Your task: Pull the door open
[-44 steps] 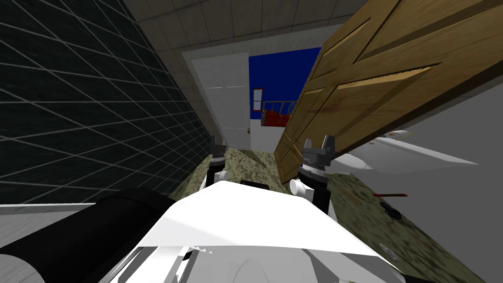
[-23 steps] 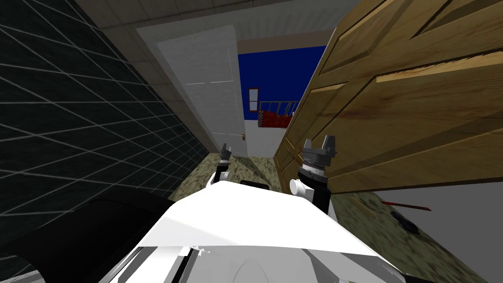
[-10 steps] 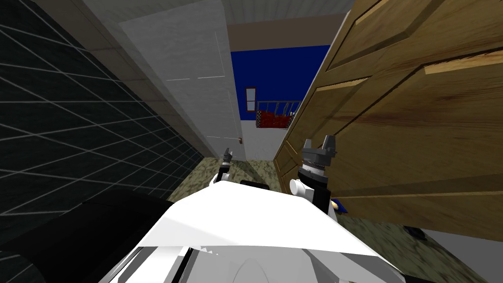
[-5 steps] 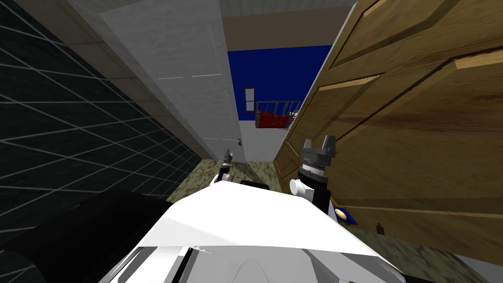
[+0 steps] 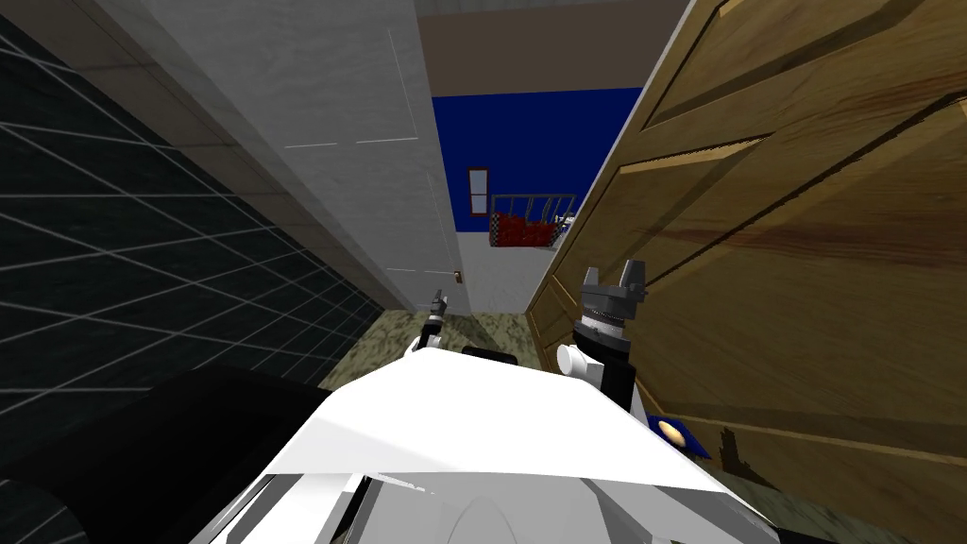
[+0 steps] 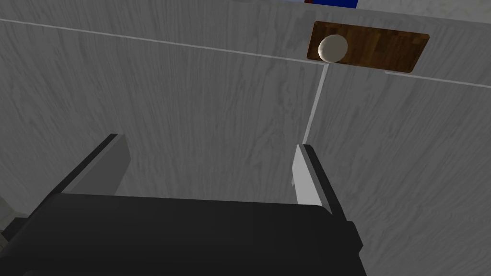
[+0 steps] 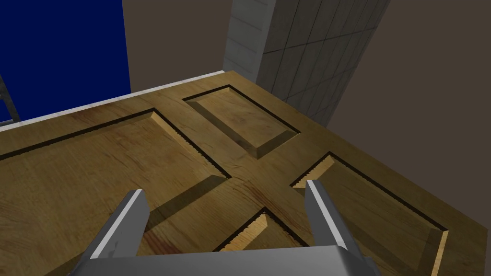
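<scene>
Target judged to be the grey door (image 6: 192, 96), close in front of the left gripper (image 6: 208, 143). Its pale round knob (image 6: 333, 48) sits on a brown plate (image 6: 379, 48), ahead of the gripper and off beyond one finger's line; no contact. Fingers spread wide, nothing between them, likely set open to straddle the knob. The right gripper (image 7: 225, 189) is equally wide open and empty, idle over the panelled wooden door (image 7: 72, 167), which stands opposite the grey door.
</scene>
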Controlling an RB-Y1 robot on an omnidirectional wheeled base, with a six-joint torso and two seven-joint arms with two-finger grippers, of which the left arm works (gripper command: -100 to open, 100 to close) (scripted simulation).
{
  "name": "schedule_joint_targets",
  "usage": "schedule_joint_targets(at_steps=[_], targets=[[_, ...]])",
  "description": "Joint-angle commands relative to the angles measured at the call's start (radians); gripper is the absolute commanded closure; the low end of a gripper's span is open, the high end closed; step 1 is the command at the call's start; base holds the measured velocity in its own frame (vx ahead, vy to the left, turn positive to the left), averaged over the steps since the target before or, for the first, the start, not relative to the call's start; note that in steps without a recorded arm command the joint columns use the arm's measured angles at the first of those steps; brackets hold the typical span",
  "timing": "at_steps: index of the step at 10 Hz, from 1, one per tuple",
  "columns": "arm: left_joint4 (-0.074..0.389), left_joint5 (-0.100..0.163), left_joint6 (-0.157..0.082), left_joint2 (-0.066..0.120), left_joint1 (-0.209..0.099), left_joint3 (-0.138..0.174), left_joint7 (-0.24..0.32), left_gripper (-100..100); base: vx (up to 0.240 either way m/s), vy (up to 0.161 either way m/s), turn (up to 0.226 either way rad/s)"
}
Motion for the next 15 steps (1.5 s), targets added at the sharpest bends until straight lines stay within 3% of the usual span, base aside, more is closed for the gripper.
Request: schedule_joint_targets(at_steps=[1, 3, 15], targets=[[0.037, -0.001, -0.009, 0.0, -0.011, 0.002, -0.002, -100, 0.092, 0.004, -0.029], [0.095, -0.001, -0.019, 0.003, -0.028, 0.006, -0.002, -100, 0.117, 0.022, -0.036], [0.323, -0.001, -0.06, 0.011, -0.098, 0.022, -0.002, -100, 0.116, 0.021, -0.025]])
